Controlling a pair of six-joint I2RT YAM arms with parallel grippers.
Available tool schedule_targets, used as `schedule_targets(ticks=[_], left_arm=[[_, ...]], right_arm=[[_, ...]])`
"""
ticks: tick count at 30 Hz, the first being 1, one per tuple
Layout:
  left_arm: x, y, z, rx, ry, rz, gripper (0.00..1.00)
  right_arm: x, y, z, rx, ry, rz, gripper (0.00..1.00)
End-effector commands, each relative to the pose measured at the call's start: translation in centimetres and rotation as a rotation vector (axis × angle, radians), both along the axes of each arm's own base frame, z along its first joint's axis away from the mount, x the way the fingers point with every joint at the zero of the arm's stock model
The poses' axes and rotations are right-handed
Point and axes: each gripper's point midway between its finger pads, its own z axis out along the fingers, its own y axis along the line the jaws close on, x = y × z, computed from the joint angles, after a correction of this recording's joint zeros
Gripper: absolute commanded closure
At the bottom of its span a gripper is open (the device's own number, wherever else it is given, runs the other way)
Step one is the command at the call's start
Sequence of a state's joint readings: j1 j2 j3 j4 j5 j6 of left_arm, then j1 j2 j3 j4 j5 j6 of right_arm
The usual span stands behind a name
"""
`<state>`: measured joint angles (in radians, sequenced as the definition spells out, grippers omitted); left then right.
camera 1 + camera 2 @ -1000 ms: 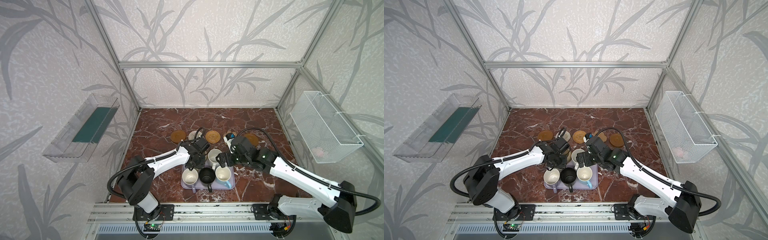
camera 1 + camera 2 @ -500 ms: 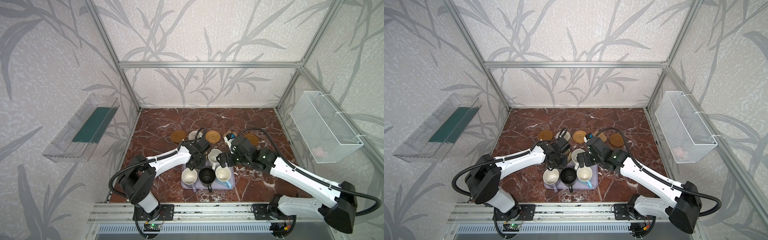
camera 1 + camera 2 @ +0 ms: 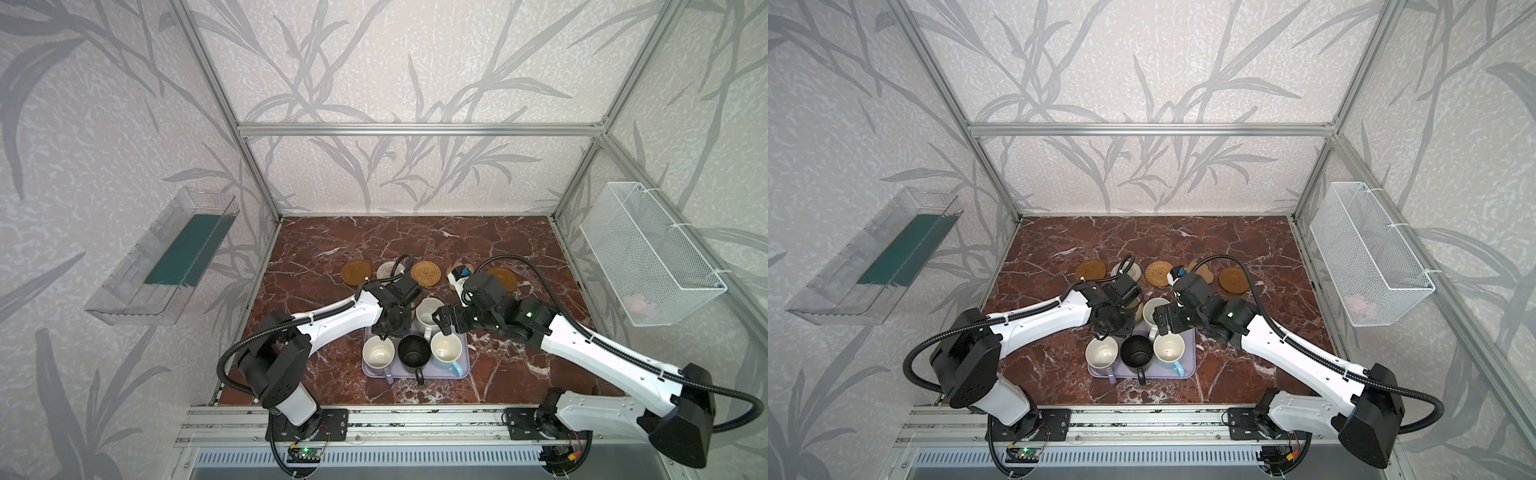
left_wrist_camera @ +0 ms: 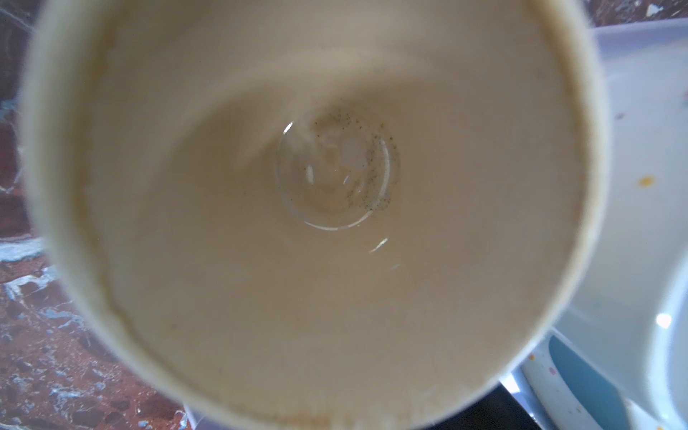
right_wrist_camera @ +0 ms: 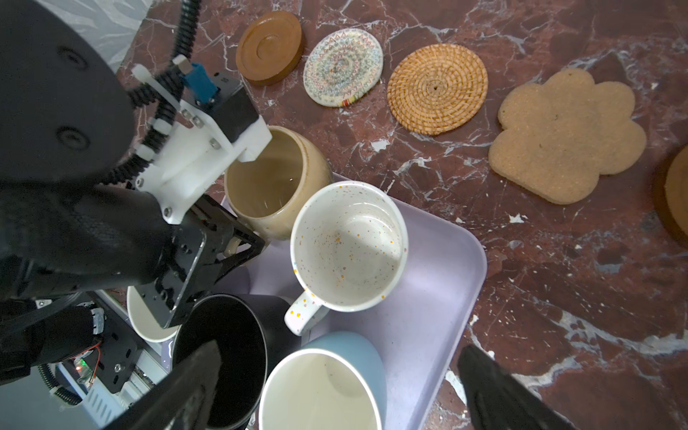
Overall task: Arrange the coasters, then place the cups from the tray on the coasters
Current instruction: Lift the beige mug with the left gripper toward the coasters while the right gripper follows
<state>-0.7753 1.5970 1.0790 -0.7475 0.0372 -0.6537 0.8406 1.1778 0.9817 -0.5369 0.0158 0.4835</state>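
- A robot lab cell: an aluminium frame [image 3: 415, 129] boxes in the space above and around the left gripper [image 3: 392, 328] and the right gripper [image 3: 442, 322].
- Leaf-print panels [image 3: 415, 62] fill the frame as walls.
- 2 arms [image 3: 582, 345] run back from the grippers to a metal rail [image 3: 415, 424], bolted there.
- A bare circuit board [image 3: 305, 452] with a green light sits below the rail, well back from the left gripper.
- A marble-look tabletop [image 3: 374, 241] lies under both grippers.
- A clear bin [image 3: 162, 266] hangs well left of the left gripper; a wire basket [image 3: 648, 253] hangs well right of the right gripper.
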Motion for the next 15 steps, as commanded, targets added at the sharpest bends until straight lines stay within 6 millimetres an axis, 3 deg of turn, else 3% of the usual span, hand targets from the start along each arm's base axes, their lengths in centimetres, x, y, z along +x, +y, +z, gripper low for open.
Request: schedule_targets(ticks=[1, 15], left_arm=[[1.7, -0.8, 3.7, -0.065, -0.112, 0.005, 1.0], [1.7, 0.8, 6.8, -0.065, -0.177, 0.034, 1.0]], right_arm=[[-0.5, 1.1, 1.5, 0.084, -0.038, 0.055, 0.0], [-1.3, 3.8, 2.6, 0.207, -0.025, 0.158, 0.0]])
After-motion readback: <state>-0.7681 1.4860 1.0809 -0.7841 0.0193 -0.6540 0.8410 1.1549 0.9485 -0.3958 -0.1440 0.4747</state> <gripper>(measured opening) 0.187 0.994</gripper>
